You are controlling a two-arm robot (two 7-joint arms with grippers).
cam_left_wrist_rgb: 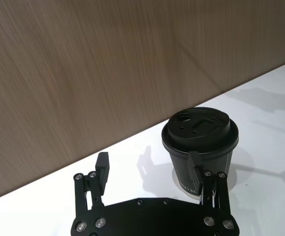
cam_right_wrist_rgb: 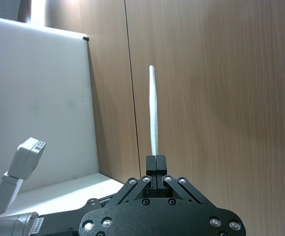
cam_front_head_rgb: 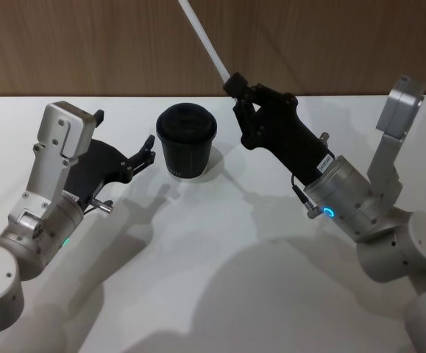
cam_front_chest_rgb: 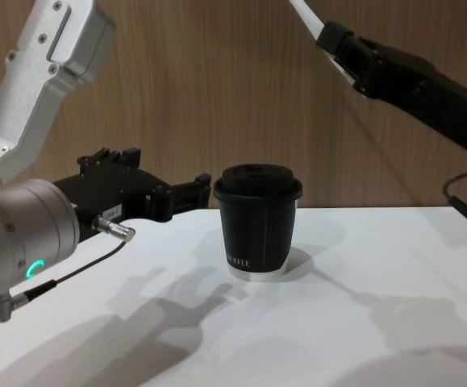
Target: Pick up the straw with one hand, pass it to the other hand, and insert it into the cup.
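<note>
The black cup (cam_front_head_rgb: pixel 186 140) with its domed lid stands upright on the white table (cam_front_head_rgb: pixel 220 294), near the back wall. My right gripper (cam_front_head_rgb: pixel 235 82) hangs above and to the right of the cup, shut on the low end of the white straw (cam_front_head_rgb: pixel 205 40), which slants up and away toward the wall. From the right wrist the straw (cam_right_wrist_rgb: pixel 154 113) rises straight out of the closed fingertips (cam_right_wrist_rgb: pixel 152 162). My left gripper (cam_front_head_rgb: pixel 148 151) hovers just left of the cup, open and empty; in its wrist view one finger (cam_left_wrist_rgb: pixel 102 167) stands clear while the other overlaps the cup (cam_left_wrist_rgb: pixel 200 142).
A brown wood-panel wall (cam_front_head_rgb: pixel 87 44) runs close behind the cup. A thin dark cable with a metal plug (cam_front_chest_rgb: pixel 116 231) hangs from the left wrist. Bare white tabletop spreads in front of the cup (cam_front_chest_rgb: pixel 257 222) and between the two arms.
</note>
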